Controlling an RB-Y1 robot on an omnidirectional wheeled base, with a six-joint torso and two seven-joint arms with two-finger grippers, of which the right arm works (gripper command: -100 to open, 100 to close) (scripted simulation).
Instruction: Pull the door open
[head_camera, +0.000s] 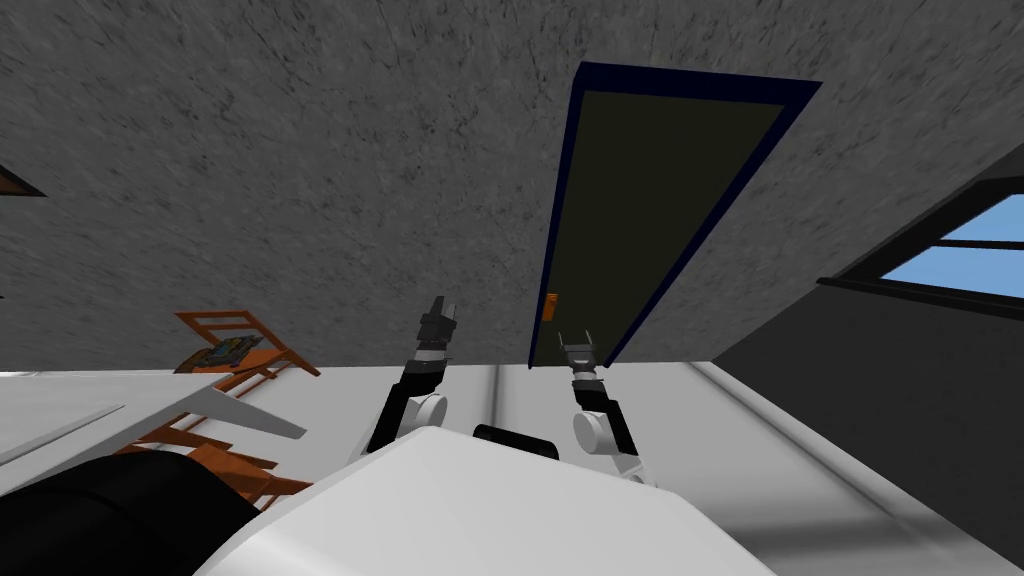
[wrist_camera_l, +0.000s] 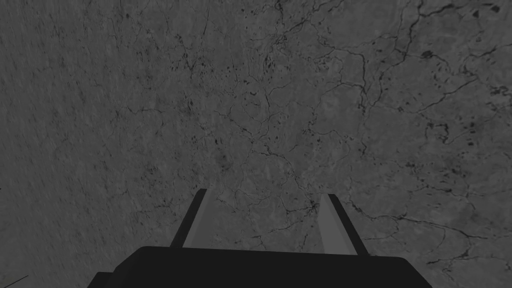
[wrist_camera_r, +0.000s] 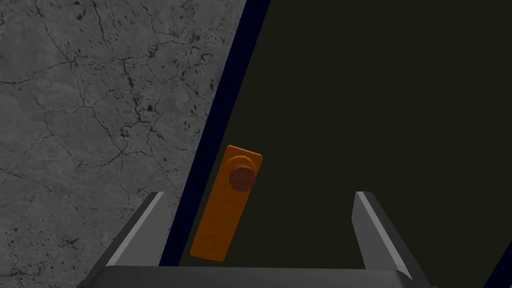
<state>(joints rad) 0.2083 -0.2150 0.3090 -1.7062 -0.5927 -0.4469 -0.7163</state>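
A dark olive door in a navy frame is set in a cracked grey wall. It looks closed. An orange handle plate sits low on its left edge. In the right wrist view the plate carries a round brown knob, which lies ahead of my open right gripper, apart from both fingers and nearer the left one. In the head view my right gripper hovers in front of the door's lower end. My left gripper is raised left of the door, and its fingers stand open against the grey wall.
Orange wooden chairs and a white table stand at my left. A dark wall with a window runs along the right. Pale floor lies between me and the door.
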